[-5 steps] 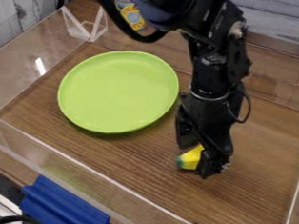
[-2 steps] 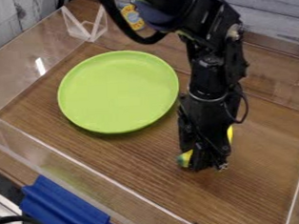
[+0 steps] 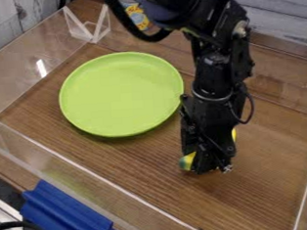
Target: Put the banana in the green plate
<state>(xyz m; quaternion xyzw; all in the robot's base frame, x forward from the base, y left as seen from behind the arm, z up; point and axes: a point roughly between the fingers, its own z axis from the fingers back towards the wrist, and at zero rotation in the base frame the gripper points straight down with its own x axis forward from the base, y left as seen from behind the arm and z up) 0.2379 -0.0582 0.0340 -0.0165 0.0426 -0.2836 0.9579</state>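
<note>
The green plate [image 3: 121, 93] lies flat on the wooden table, left of centre, with nothing on it. My black gripper [image 3: 206, 161] points straight down at the table to the plate's lower right. Its fingers are shut on the banana [image 3: 190, 163], of which only a small yellow bit with a dark tip shows at the left of the fingers, and a yellow sliver higher up by the right finger. The rest of the banana is hidden by the fingers. It sits at table level, a short way off the plate's rim.
A clear plastic wall [image 3: 28, 154] fences the table at front and left. A blue block [image 3: 67, 222] lies outside it at the bottom left. A clear triangular stand [image 3: 88, 29] is at the back. Bare wood [image 3: 269, 149] lies right of the arm.
The gripper has closed around the banana, which now shows far less yellow between the fingers. The plate has not moved.
</note>
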